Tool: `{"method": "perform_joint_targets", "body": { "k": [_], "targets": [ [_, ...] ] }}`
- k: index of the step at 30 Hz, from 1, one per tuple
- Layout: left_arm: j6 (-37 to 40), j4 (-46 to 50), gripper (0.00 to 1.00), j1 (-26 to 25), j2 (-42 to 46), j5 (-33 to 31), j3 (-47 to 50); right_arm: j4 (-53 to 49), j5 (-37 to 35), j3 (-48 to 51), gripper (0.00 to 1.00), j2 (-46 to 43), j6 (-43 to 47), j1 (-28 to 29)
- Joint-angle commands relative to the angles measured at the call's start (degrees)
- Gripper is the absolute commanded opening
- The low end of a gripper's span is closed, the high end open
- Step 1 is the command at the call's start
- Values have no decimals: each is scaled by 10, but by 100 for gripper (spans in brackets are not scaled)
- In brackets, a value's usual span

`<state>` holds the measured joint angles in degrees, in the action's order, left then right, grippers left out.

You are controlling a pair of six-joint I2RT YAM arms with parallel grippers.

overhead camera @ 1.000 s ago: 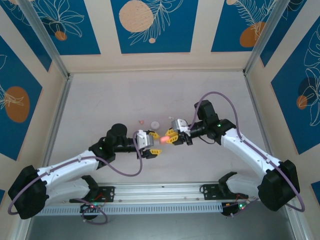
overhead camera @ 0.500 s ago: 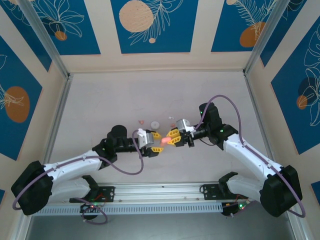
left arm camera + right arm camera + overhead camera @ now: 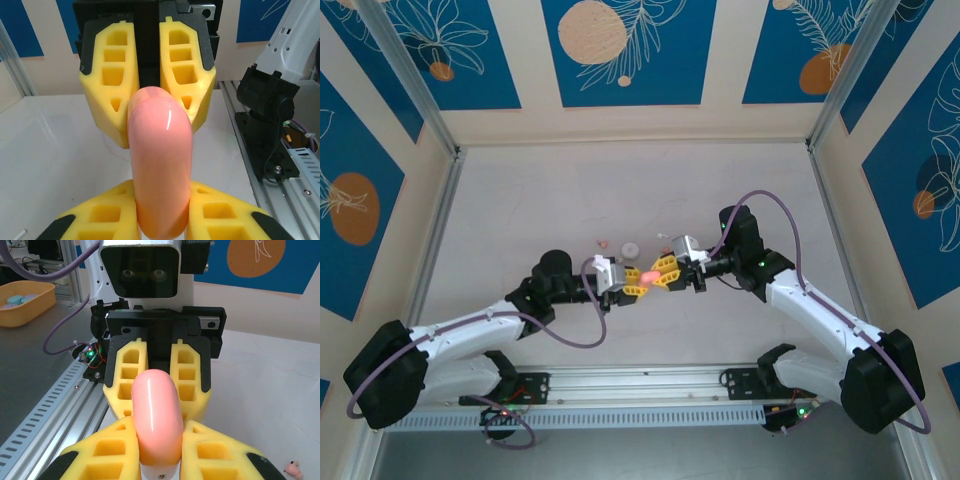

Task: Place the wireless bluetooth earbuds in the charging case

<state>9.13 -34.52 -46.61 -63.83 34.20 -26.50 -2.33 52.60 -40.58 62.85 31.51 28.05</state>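
The left gripper (image 3: 632, 281), from nine o'clock, and the right gripper (image 3: 663, 273), from three o'clock, are both pinching the salmon-pink charging case (image 3: 647, 276), probably so one is steadying it while the other opens it. A pink earbud (image 3: 603, 242) is lying on the counter (image 3: 520, 200) at eleven o'clock.

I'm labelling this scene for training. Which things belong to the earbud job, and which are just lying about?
Job in hand: salmon-pink charging case, clamped between left gripper and right gripper; pink earbud, lying loose.
Lying about: white disc, purpose unclear; yellow tray, off to the side.
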Motion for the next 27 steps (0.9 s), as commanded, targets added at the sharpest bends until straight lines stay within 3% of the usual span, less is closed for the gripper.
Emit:
{"method": "perform_joint_targets", "body": {
  "k": [1,6,10,14,20,27],
  "targets": [
    [12,10,18,2,18,-4,-1,-10,0,6,14,-2,3,5],
    [92,209,17,0,67,-84,-35,-116,-82,-20,38,-35,59,7],
    [157,370,17,0,83,-141,-73,-194,-190,-42,42,-58,119,37],
    [186,452,17,-5,69,-169,-107,-221,-277,-57,44,-47,156,84],
    [204,509,17,-16,27,-178,-145,-221,-288,-88,47,12,172,123],
    [207,507,17,-21,32,-168,-147,-207,-239,-107,47,71,177,133]
  ]
}}
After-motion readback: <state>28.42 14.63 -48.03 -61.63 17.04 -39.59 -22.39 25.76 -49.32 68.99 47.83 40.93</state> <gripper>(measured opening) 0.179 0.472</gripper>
